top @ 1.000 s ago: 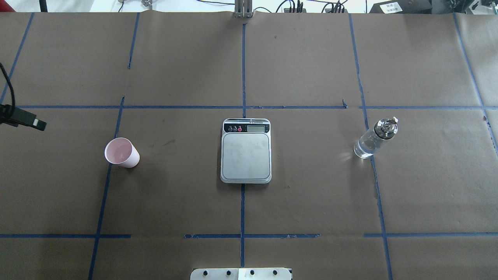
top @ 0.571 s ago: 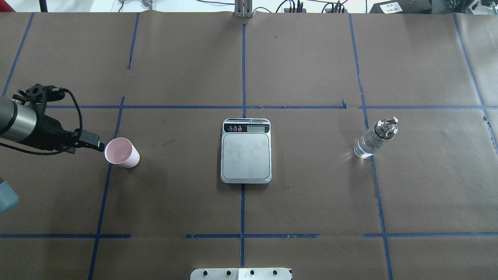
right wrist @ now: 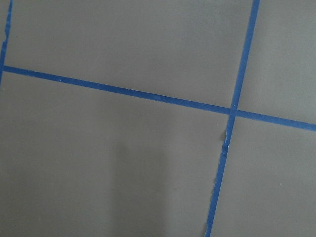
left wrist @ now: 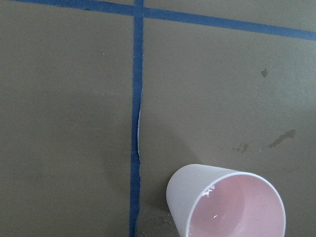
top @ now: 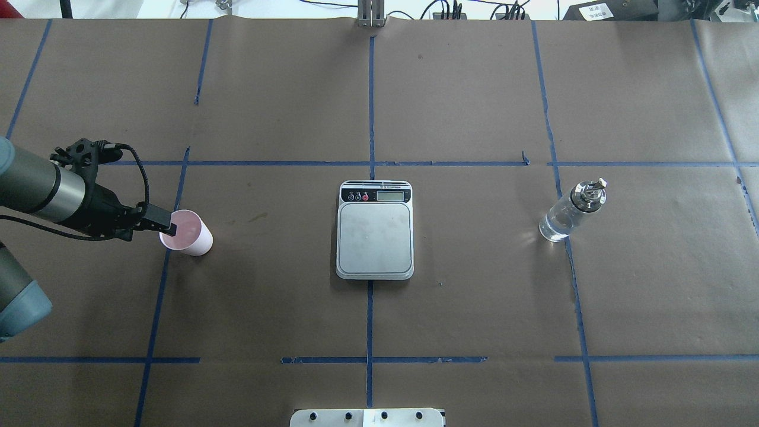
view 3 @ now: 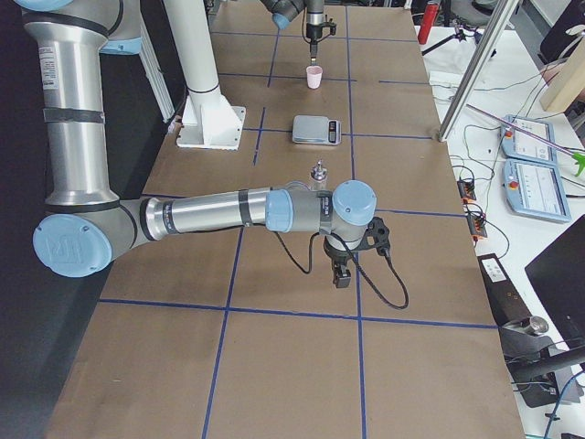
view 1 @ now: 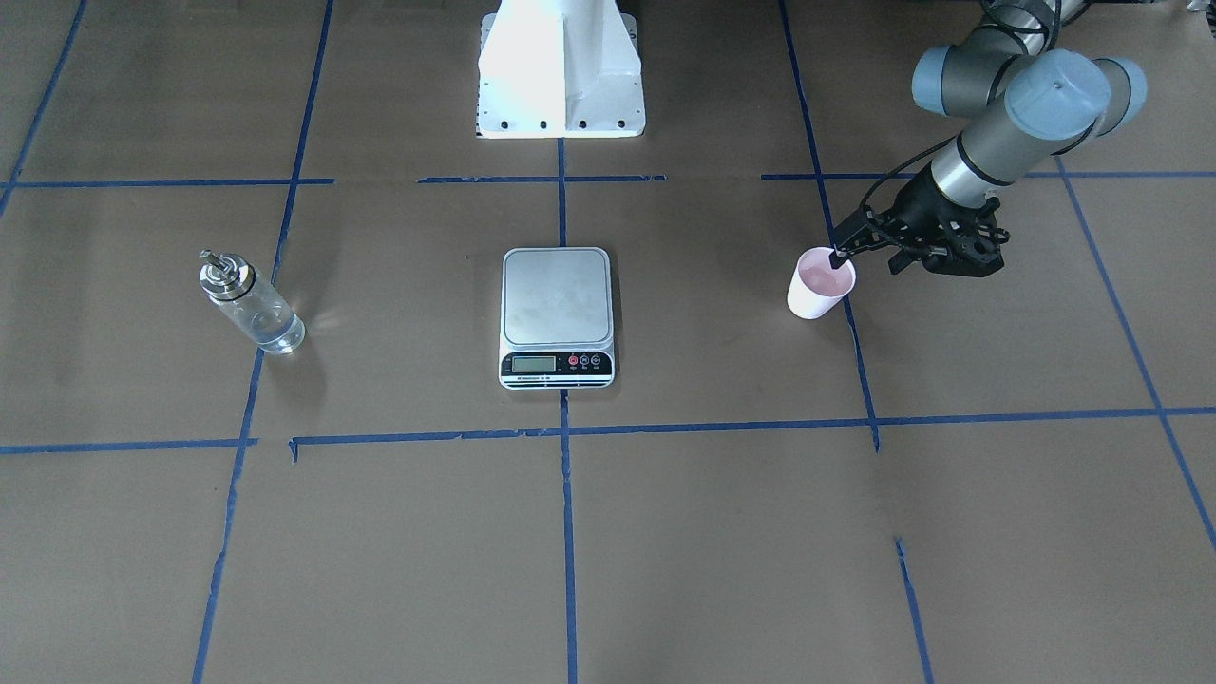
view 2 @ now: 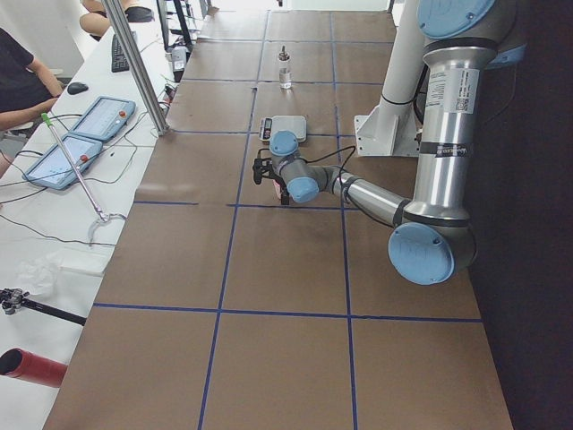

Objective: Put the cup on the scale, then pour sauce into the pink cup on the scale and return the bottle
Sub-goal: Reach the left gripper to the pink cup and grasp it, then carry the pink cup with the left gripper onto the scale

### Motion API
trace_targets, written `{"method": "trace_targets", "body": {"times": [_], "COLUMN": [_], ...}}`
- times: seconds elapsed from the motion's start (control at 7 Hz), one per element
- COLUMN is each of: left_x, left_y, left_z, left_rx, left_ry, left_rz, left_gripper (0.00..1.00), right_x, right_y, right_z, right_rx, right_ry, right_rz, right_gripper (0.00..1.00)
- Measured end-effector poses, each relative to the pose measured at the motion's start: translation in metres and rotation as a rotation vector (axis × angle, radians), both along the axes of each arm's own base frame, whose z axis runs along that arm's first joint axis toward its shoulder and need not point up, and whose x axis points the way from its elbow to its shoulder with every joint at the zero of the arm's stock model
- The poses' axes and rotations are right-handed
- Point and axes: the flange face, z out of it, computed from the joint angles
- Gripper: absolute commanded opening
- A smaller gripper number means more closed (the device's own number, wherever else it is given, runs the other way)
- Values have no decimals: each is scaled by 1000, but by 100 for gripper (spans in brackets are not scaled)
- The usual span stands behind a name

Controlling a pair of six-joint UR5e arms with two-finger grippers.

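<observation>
The pale pink cup [top: 188,234] stands upright on the table's left side, but on the right in the front view [view 1: 817,287] and the left wrist view [left wrist: 232,210]. My left gripper [top: 169,227] has its black tip at the cup's left rim [view 1: 836,258]; its jaws stand wide open. The scale [top: 375,237] lies at the centre with a bare plate [view 1: 556,299]. The glass bottle [top: 570,212] with a metal cap stands upright at the right [view 1: 252,309]. My right gripper [view 3: 340,277] hangs over bare paper well short of the bottle; I cannot tell its state.
Brown paper with blue tape lines covers the table. The white robot base [view 1: 560,66] stands at the near edge in front of the scale. A metal post [top: 371,15] and cables sit at the far edge. Operators' tablets [view 2: 89,121] lie on a side bench.
My left arm has swung in from the left edge to the right. Its tip has gone from well clear of the cup to the cup's left rim. Cup, scale and bottle have not moved.
</observation>
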Motion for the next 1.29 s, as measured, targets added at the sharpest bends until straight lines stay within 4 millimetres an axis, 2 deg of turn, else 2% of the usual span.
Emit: {"method": "trace_targets", "body": {"times": [0.14, 0.29, 0.43, 0.57, 0.86, 1.0, 1.14, 1.29], "left_x": [5, 9, 14, 20, 31, 34, 39, 52], "left_y": [-2, -1, 1, 3, 5, 4, 0, -14], "left_z": [3, 5, 6, 5, 2, 0, -16, -64], "left_rx": [-4, -6, -7, -6, -12, -28, -53, -79], "left_ry": [-6, -8, -10, -10, -8, -19, -42, -67], "left_rz": [2, 7, 17, 28, 40, 34, 24, 17], "left_gripper": [94, 89, 65, 1, 0, 0, 0, 0], "right_x": [-1, -2, -2, -3, -3, -3, -3, -4], "right_y": [1, 2, 2, 2, 2, 2, 2, 1], "right_z": [1, 2, 2, 3, 2, 2, 2, -1], "right_rx": [-7, -12, -13, -15, -11, -11, -10, -9], "right_ry": [-22, -35, -40, -42, -44, -44, -42, -43], "right_rz": [0, 0, 0, -1, -3, -3, -2, 0], "right_gripper": [99, 99, 99, 98, 95, 100, 100, 100]}}
